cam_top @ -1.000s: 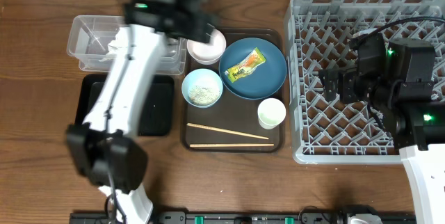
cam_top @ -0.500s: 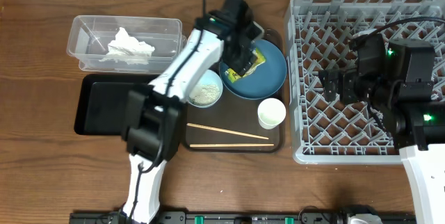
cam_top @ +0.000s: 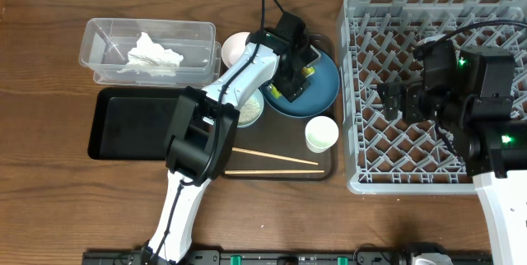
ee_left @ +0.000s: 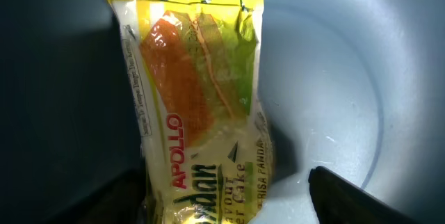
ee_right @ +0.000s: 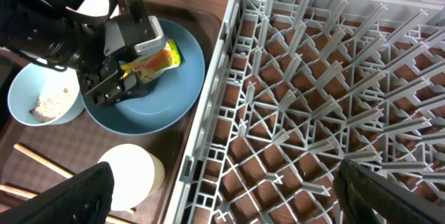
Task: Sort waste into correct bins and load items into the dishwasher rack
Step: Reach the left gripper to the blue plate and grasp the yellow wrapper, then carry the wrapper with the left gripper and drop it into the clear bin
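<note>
The yellow-green wrapper lies on the dark blue plate. My left gripper is down on the plate, open, with a jaw on each side of the wrapper's end. The crumpled napkin lies in the clear tub. The black tray sits in front of the tub. The light-blue bowl holds rice scraps. The white cup, two chopsticks and a white bowl are nearby. My right gripper is open and empty above the grey rack.
The plate, bowls, cup and chopsticks rest on a dark brown serving tray, which sits against the rack's left wall. My left arm stretches across the serving tray and hides part of the light-blue bowl. The wooden table edge runs along the front.
My left arm swung right from over the clear tub to the blue plate and came down around the wrapper. The napkin in the tub is now uncovered. The right arm has not moved.
</note>
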Controlling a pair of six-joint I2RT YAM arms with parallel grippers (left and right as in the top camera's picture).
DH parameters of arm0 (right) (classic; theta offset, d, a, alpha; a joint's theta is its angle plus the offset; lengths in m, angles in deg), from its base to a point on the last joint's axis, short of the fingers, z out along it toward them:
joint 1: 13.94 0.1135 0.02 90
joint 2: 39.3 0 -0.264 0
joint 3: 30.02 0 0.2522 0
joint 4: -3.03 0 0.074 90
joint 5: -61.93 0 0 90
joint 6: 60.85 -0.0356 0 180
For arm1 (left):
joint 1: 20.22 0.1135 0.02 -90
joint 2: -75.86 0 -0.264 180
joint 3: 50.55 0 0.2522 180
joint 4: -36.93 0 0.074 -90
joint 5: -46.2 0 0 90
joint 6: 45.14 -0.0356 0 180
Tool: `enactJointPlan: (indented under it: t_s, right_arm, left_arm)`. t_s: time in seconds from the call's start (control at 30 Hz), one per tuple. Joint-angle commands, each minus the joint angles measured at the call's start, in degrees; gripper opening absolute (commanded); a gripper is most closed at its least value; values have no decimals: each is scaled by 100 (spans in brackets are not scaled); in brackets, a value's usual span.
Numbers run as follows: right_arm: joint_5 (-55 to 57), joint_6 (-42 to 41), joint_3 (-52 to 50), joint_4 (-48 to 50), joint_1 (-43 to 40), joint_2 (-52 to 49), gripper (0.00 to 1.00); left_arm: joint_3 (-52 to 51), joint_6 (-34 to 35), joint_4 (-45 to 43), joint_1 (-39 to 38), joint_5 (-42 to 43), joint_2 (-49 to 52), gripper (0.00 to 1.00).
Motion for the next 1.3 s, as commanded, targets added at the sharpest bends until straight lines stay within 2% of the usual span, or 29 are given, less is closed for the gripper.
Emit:
enactJointPlan:
  t_s: [0.0,0.27,0.57,0.63,0.83,1.03,1.27]
  right_arm:
    - [-50,28,72,-15,42,-2,99]
    - [-48,31,72,-57,42,-2,99]
    - [-48,31,72,-68,42,-2,99]
    - [-50,28,72,-66,42,-2,99]
    - [-48,31,72,-68,42,-2,99]
    - [-48,31,72,-66,42,-2,99]
    - [-48,31,72,-66,42,-2,99]
  left_arm:
    - [-24,-72,-42,22,-68,81,68]
    - [-22,-66,-31,22,-44,236,55]
    - [-15,66,-35,15,-46,332,13]
    - [-9,153,-33,17,-50,280,6]
    - [140,826,-9,90,-52,-258,6]
    - [155,1499,-7,404,-92,-1357,6]
    - [155,2391,214,1252,-1298,-2243,6]
